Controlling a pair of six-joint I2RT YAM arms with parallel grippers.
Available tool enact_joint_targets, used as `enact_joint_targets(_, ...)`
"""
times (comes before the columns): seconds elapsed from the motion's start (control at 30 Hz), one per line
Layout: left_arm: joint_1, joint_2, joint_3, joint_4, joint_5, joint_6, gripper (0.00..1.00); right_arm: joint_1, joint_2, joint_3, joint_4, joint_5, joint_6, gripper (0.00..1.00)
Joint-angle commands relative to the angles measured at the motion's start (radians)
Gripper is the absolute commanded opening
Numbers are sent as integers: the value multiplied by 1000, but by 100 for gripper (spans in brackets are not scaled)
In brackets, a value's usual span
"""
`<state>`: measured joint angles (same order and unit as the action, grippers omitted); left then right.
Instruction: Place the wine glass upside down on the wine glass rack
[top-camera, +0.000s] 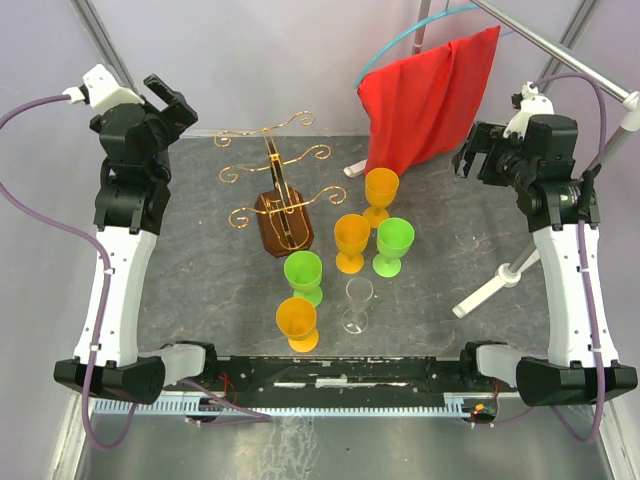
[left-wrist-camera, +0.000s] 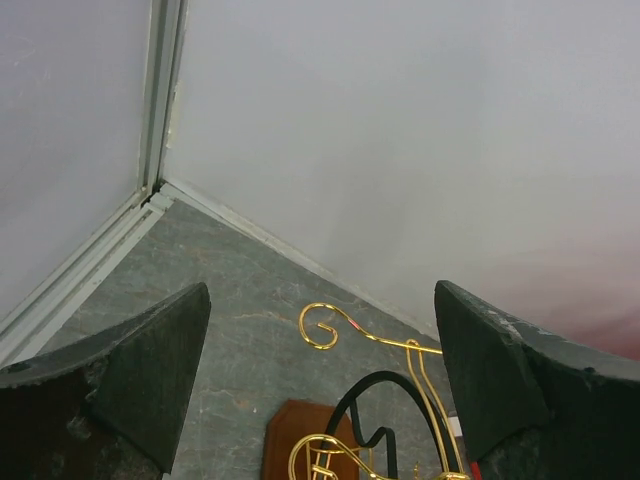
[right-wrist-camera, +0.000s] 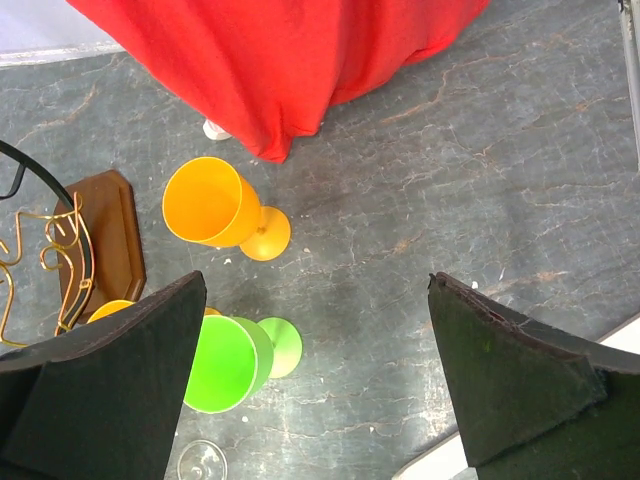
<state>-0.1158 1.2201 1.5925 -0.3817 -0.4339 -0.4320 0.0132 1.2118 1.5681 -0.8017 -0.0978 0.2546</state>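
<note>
Though nothing is gripped yet, the overhead view finds the clear wine glass (top-camera: 357, 305) upright and empty near the counter's (top-camera: 200, 290) front, among five empty coloured goblets (top-camera: 351, 240), with the wine glass rack (top-camera: 282, 215) bare behind them. Left wrist: the left tool (left-wrist-camera: 320, 300) gapes, facing the rack. Right wrist: the right tool (right-wrist-camera: 318, 280) gapes above the goblets; a low stem grasp would likely ease inverting.

Clear wine glass (top-camera: 357, 304) upright, apart from the brown-based, gold-armed wine glass rack (top-camera: 272, 228) farther back-left

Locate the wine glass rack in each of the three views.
Top external: wine glass rack stands left of centre.
Left wrist: wine glass rack at bottom centre, cut off by the edge.
Right wrist: wine glass rack at the left edge.
Shared landmark: the grey marbled table, visible in all three.
</note>
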Motion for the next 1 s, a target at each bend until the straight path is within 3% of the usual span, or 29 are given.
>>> enact_joint_targets(0.0, -4, -15, 9, 12, 3, -32, 99, 4, -4, -10, 37, -14, 0, 100)
enact_joint_targets(0.23, -5, -28, -31, 37, 10, 29, 99, 3, 1, -7, 21, -32, -15, 100)
enact_joint_targets(0.57, -5, -21, -66, 45, 223, 192, 99, 47, 82, 56, -109, -58, -52, 95)
enact_joint_targets(0.77, -5, 40, 6, -41, 289, 218, 99, 127, 108, -3, -78, -53, -8, 92)
enact_joint_targets(0.97, -5, 59, 12, -44, 319, 218, 99, 171, 153, -95, 54, -37, 56, 88)
